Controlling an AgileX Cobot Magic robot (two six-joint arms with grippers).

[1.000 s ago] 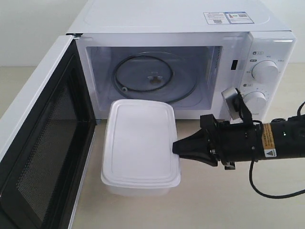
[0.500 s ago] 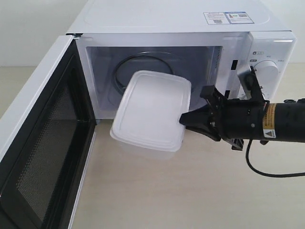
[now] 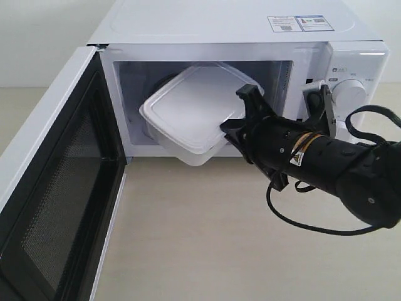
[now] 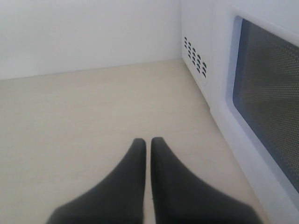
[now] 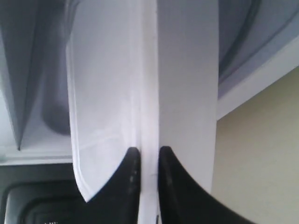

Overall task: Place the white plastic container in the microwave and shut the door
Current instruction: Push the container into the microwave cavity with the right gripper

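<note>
- The right end effector (image 3: 230, 130) (image 5: 145, 151) is pinched narrow on the rim of the white plastic container (image 3: 191, 110) (image 5: 110, 88). One black finger (image 5: 131, 161) lies on the lid side and the other on the body side.
- The container hangs tilted from that grip, clear of the worktop (image 3: 200, 251) (image 5: 261, 154). The held edge is nearest the end effector and the opposite end reaches away from it into the oven's opening.
- One corner of the box, just beside the end effector, juts out past the front sill. I cannot tell whether the box touches the cavity floor.
- Just beyond the box is the cavity of the microwave (image 3: 219, 25). A dark arc of the turntable (image 5: 243, 37) shows past the container's side.
- Behind the arm carrying the right end effector is a round dial (image 3: 349, 93) on the control panel.
- Farther off, on the far side of the cavity from the right end effector, the door (image 3: 56, 182) stands swung wide open with its black mesh inner face showing.
- The left end effector (image 4: 146, 142) holds nothing. Its two dark fingers are drawn together with only a thin slit between them, above bare worktop (image 4: 84, 107).
- To one side of it runs the door's outer face with its dark window (image 4: 271, 116). Ahead of it is a white wall with vent holes (image 4: 196, 56).
</note>
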